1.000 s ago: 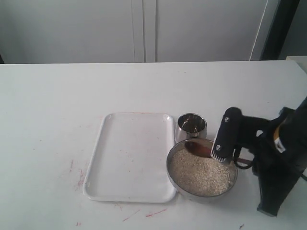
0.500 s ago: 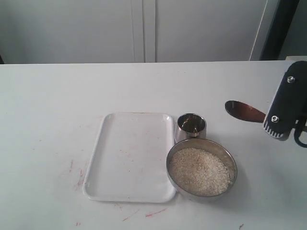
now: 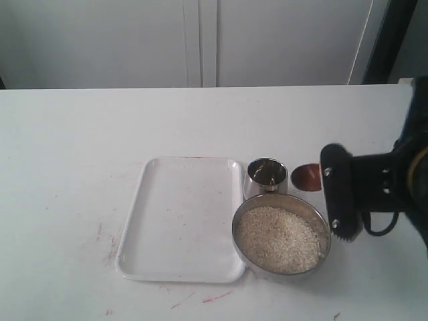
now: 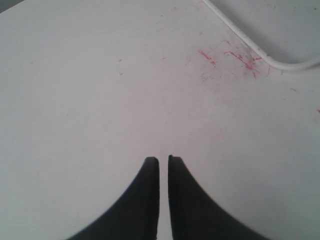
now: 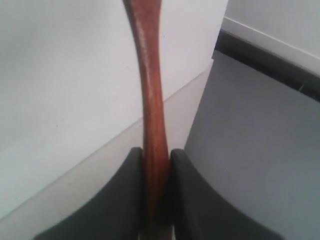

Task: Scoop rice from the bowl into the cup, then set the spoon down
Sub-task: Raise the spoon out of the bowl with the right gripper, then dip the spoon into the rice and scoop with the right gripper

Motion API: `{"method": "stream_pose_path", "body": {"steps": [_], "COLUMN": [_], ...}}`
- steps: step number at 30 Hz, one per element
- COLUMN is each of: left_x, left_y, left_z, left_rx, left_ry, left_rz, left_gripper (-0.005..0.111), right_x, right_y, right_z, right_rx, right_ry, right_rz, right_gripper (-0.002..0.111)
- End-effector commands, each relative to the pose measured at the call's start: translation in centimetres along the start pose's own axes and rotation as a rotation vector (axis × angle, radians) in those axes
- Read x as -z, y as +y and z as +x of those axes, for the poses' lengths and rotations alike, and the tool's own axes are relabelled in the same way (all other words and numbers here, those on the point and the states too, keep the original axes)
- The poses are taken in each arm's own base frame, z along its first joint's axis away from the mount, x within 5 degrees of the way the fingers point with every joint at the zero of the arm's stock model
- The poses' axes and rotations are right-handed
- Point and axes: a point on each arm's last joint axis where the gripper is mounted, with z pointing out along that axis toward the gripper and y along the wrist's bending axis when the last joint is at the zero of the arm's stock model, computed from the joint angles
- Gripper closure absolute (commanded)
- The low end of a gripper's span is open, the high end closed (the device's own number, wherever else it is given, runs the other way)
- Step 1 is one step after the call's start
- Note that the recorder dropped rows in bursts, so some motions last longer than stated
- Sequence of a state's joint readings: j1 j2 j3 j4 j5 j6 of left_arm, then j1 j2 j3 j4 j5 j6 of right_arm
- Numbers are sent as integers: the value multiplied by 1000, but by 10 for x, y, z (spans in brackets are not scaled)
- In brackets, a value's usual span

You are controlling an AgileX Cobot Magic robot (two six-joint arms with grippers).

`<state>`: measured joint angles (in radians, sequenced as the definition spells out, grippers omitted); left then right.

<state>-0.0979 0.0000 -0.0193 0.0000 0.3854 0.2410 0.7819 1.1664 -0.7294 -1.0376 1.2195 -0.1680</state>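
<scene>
Right hand [image 5: 156,152]: clenched on the handle of the spoon [image 3: 307,177]
Left hand [image 4: 163,161]: jaws almost together, grasping nothing; over bare counter [image 4: 100,100]
Change: the spoon was down in the rice [image 3: 277,239], then raised off to the side; now its head hangs just beside the cup [image 3: 267,175], beyond the rim of the bowl [image 3: 281,272]
Meaning: tipping into the cup probably comes next; whether the spoon carries grains, cannot tell

The right end effector [image 5: 157,152] and arm [image 3: 391,184] are black, with silver screws [image 3: 328,172], a cable [image 3: 376,233] and yellowish band [image 3: 419,164].
</scene>
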Motion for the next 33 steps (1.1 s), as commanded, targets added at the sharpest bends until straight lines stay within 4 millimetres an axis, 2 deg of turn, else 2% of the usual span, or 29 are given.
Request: {"method": "stream_pose_path", "body": {"steps": [1,4,10,16,33], "left_x": [-1,-1,-1,-1,-1], "left_y": [-2,-2,-2,-2,-2], "left_z": [7,7,7,7,7], "left_rx": [9,9,9,9,9], "left_ry": [55,55,55,55,55], "left_rz": [21,21,21,21,21], "left_gripper": [92,92,92,92,92], "right_x": [-19,-24,-32,-48,-61], "right_y": [12,16,27,41,53], "right_z": [-19,-28,-47,-64,-77], "right_rx": [114,129,97,199,306], "right_ry": [75,81,7,44,87], "right_rz": [147,189,155,121,111], "right_gripper": [108,108,108,108,108]}}
